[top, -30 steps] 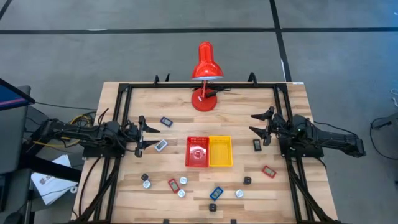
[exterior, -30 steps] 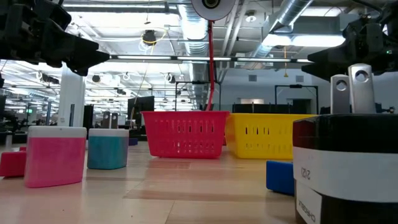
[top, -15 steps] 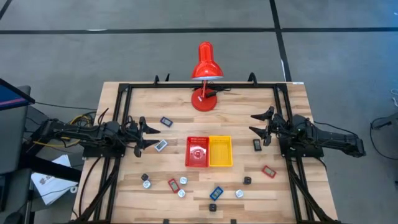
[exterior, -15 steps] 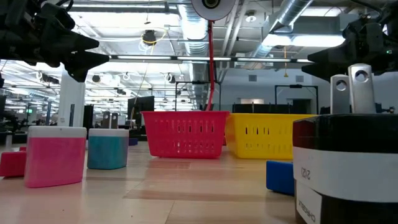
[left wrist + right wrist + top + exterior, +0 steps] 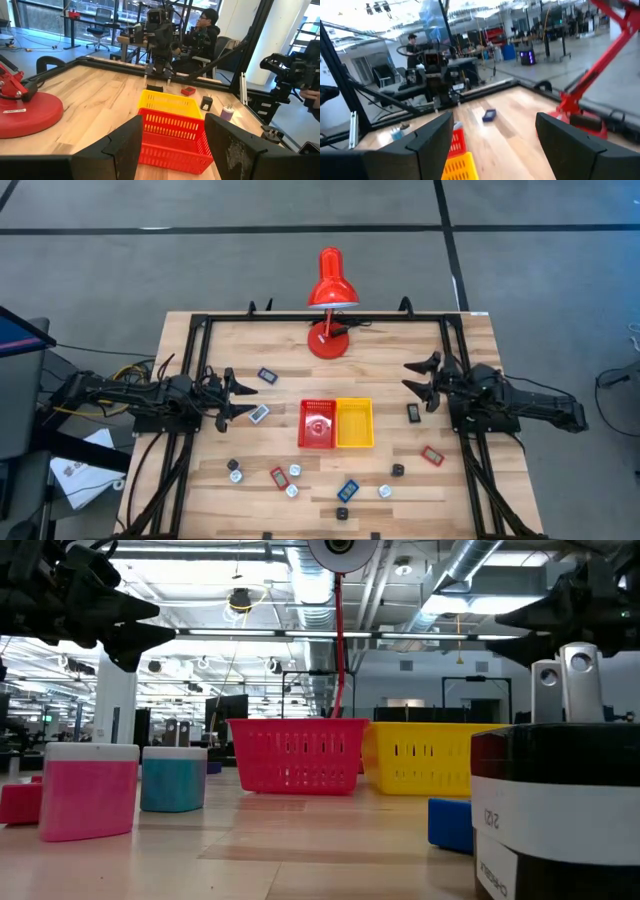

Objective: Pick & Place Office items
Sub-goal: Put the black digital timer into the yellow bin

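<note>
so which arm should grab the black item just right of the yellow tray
Right. The right gripper hangs open almost directly beside the black item, while the left gripper sits to the left of the red tray and yellow tray.

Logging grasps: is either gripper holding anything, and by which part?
Nothing is held. Left gripper and right gripper are both open and empty above the table.

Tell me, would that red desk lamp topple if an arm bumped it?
Probably not easily. The red desk lamp stands on a wide round base that looks solid, which should steady it. Its shade sits high on a thin stem, so a hard knock up there might tip it.
</note>
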Controlling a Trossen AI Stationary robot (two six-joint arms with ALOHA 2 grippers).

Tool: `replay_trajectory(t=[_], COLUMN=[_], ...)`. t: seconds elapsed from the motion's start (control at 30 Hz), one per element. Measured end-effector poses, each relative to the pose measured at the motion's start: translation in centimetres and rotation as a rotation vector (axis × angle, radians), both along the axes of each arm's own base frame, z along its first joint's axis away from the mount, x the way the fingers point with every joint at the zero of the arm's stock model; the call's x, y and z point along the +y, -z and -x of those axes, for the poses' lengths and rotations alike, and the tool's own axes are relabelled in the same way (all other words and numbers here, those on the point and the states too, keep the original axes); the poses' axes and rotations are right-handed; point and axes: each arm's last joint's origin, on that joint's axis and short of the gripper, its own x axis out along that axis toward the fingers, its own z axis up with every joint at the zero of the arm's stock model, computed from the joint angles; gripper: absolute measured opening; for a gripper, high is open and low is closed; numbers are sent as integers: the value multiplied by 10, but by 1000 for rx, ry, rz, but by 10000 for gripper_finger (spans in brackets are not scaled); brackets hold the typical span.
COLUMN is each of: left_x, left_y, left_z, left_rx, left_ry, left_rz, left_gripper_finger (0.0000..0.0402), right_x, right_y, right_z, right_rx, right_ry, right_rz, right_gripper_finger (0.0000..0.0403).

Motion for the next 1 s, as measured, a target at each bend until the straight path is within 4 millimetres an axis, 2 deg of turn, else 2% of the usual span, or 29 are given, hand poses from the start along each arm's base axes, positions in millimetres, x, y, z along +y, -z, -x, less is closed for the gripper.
replay_trajectory(t=[0.1,0.33,0.53,0.63,0.8,1.0], left_x=[0,0,0,0,0,0], left_y=[0,0,0,0,0,0], left_z=[0,0,0,0,0,0], left_rx=[0,1,3,3,2,2], left_ry=[0,1,1,1,1,1], left_rz=[0,-42,-62,-63,-64,-64], left_gripper_finger=[208,208,208,208,208,208], right_x=[1,4,5,3,-3,-7], right_y=[5,4,-11,-24,-31,-43], right_z=[0,-1,0,3,-4,-31], right_rx=[51,37,-92,-110,61,314], right_ry=[-14,-36,-45,49,227,297], right_rz=[-15,-36,-14,-10,-61,-228], right_gripper_finger=[281,297,297,297,297,295])
